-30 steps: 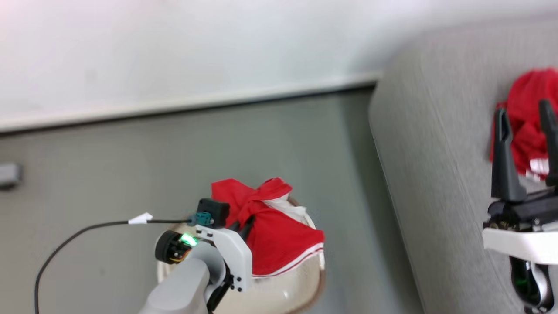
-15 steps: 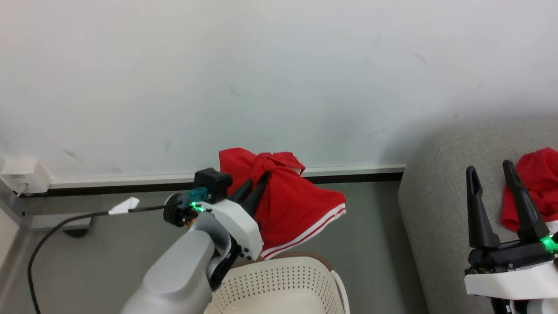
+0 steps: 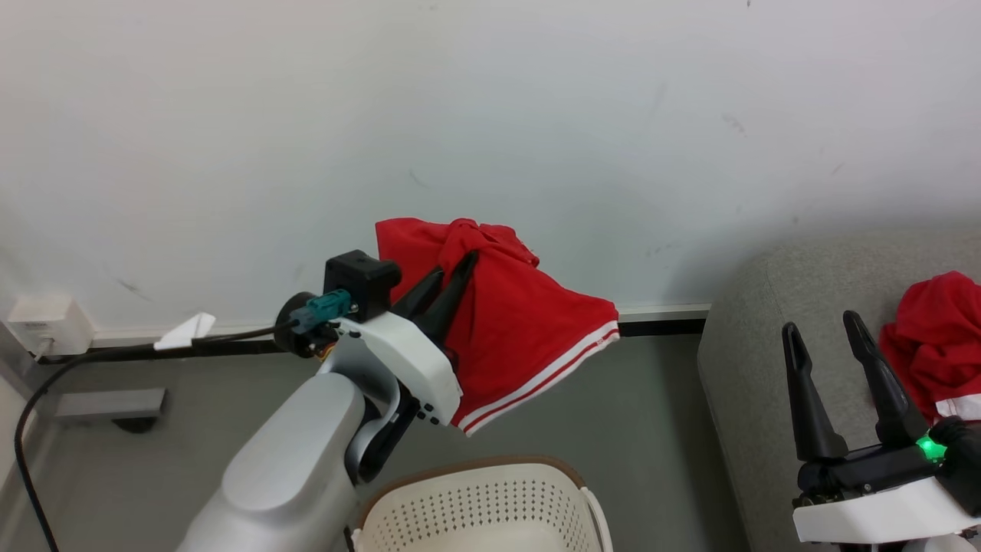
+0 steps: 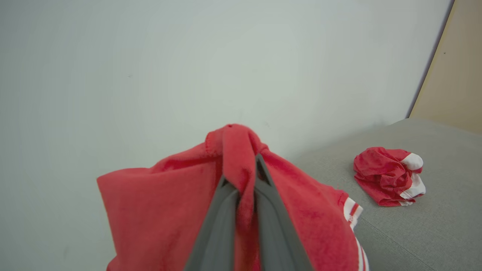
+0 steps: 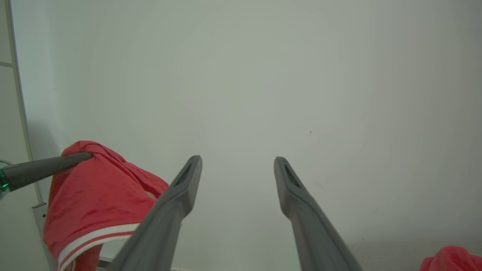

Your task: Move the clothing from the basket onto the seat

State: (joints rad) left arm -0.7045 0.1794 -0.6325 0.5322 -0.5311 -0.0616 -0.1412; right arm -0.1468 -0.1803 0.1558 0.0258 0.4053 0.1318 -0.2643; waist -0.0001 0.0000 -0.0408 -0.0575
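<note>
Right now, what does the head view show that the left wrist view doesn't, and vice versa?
Head view, not the left wrist view: the basket, the grey floor, and the right gripper, jaws apart. Left wrist view, not the head view: a beige panel at the right edge. Both: a striped red garment pinched in the left gripper, and a crumpled red garment lying on the seat.

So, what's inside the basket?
The basket has a bare inner wall where visible; its floor falls below the head view's bottom edge, so anything lying there cannot be seen.
</note>
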